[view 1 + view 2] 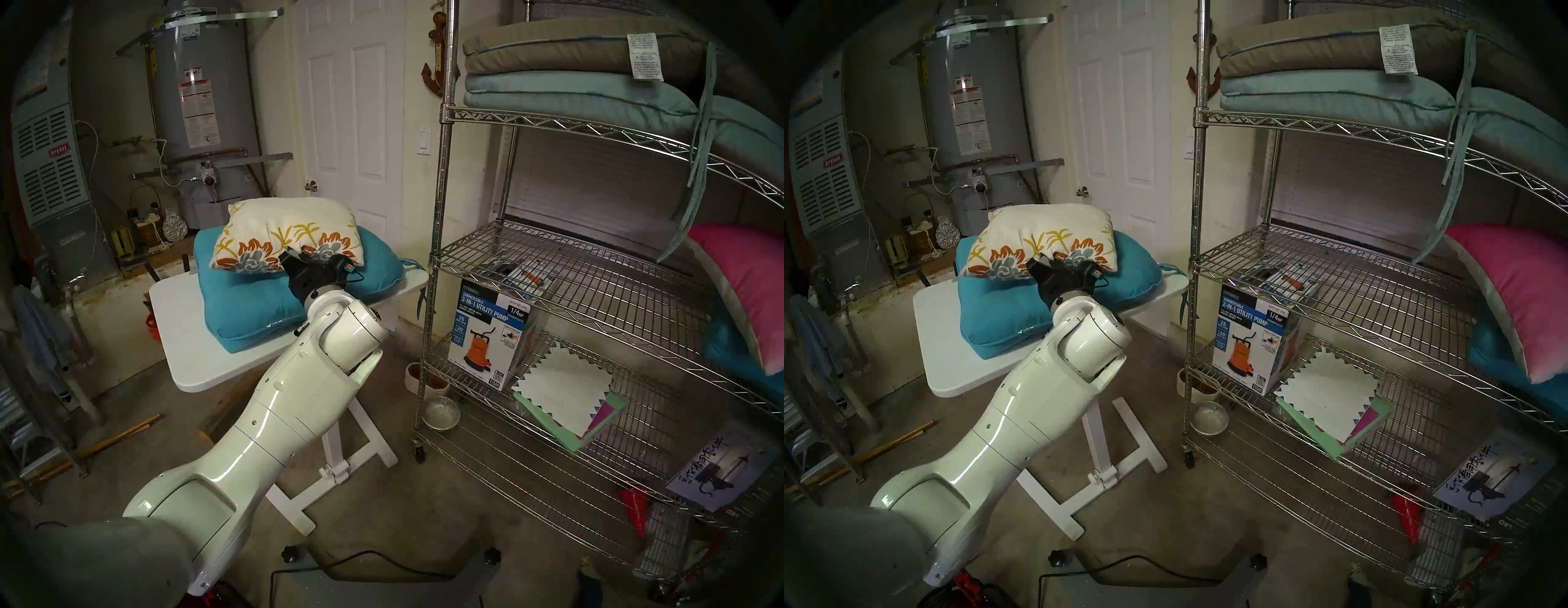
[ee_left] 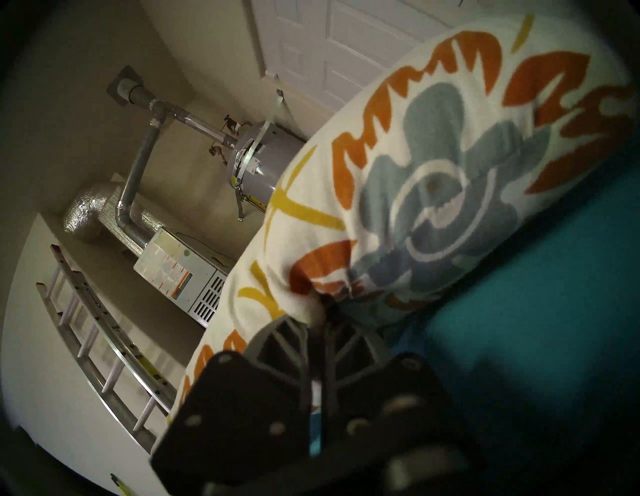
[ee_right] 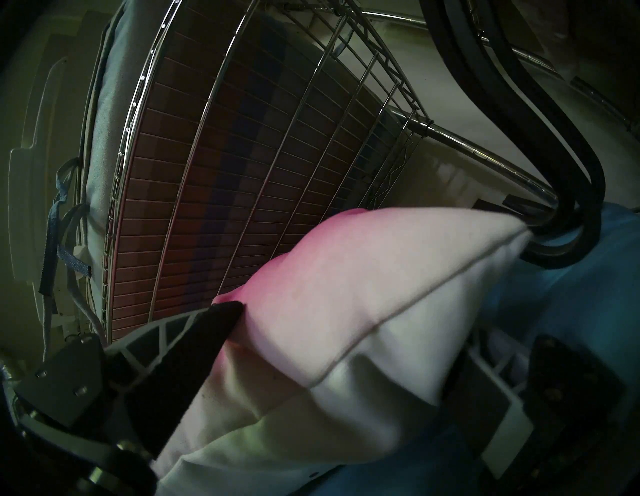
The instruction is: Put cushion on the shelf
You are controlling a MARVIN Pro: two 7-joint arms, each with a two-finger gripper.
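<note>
The cushion [image 1: 292,229], cream with orange-and-grey flowers and yellow sprigs, lies on top of a teal cushion [image 1: 237,305] on a white table [image 1: 186,335]. My left gripper [image 1: 299,257] reaches to its near edge and is shut on a fold of the cushion [image 2: 433,194]; in the left wrist view the left gripper [image 2: 322,311] has its fingers together on the fabric. The chrome wire shelf [image 1: 551,271] stands to the right of the table. My right gripper [image 3: 346,332] is open at the shelf [image 3: 277,138], with a pink-to-white pillow [image 3: 363,284] lying between its fingers.
The shelf's top tier holds stacked tan and pale blue seat cushions [image 1: 572,72]. The pink pillow [image 1: 746,293] leans at the right of the middle tier. A utility pump box [image 1: 488,335] and papers [image 1: 564,403] sit lower down. A water heater [image 1: 199,106] and door [image 1: 352,106] stand behind the table.
</note>
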